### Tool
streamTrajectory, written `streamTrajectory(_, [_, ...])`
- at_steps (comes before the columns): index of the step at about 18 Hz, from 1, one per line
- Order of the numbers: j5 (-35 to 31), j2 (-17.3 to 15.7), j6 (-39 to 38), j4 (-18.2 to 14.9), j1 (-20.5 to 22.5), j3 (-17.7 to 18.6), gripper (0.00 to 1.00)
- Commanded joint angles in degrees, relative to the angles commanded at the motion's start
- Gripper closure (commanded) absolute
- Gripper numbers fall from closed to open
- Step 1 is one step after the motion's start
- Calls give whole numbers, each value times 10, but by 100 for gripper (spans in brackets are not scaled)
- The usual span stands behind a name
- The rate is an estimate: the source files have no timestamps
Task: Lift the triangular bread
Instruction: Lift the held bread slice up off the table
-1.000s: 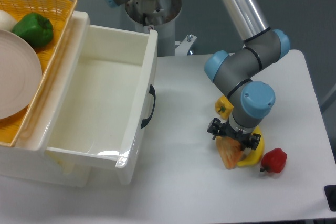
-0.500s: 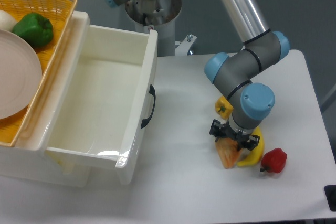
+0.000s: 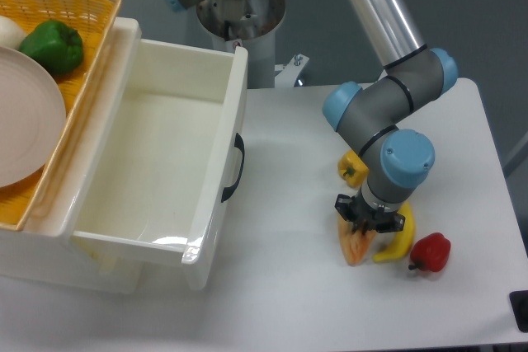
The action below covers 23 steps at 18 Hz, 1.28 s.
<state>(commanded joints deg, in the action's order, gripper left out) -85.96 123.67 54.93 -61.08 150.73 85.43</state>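
Observation:
The triangular bread [image 3: 355,246] is an orange-tan wedge on the white table, right of centre, its tip pointing toward the front edge. My gripper [image 3: 368,224] points straight down over the wedge's upper end. Its dark fingers are drawn in against the sides of the bread, and the arm's blue-capped wrist hides the top of the wedge. A curved yellow banana [image 3: 399,241] lies just off the bread's right side.
A small yellow pepper [image 3: 351,168] sits just behind the gripper and a red pepper [image 3: 431,253] just right of the banana. An open white drawer [image 3: 231,146] fills the left half. Beyond it, a wicker basket [image 3: 91,55] holds a green pepper [image 3: 53,45] and a plate [image 3: 25,113].
The gripper has come down slightly and its fingers have drawn together on the bread. The wedge now looks narrower and sits more upright between them.

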Motion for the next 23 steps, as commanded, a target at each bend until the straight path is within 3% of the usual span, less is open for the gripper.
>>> streamTrajectory(4, [1, -6, 0, -1, -3, -4, 98])
streamTrajectory(12, [2, -59, 29, -28, -19, -7, 98])
streamTrajectory(16, [17, -83, 49, -114, -21, -51, 98])
streamTrajectory(17, [17, -98, 98, -130, -21, -54, 98])
streamTrajectory(23, [17, -151, 166, -213, -21, -54, 98])
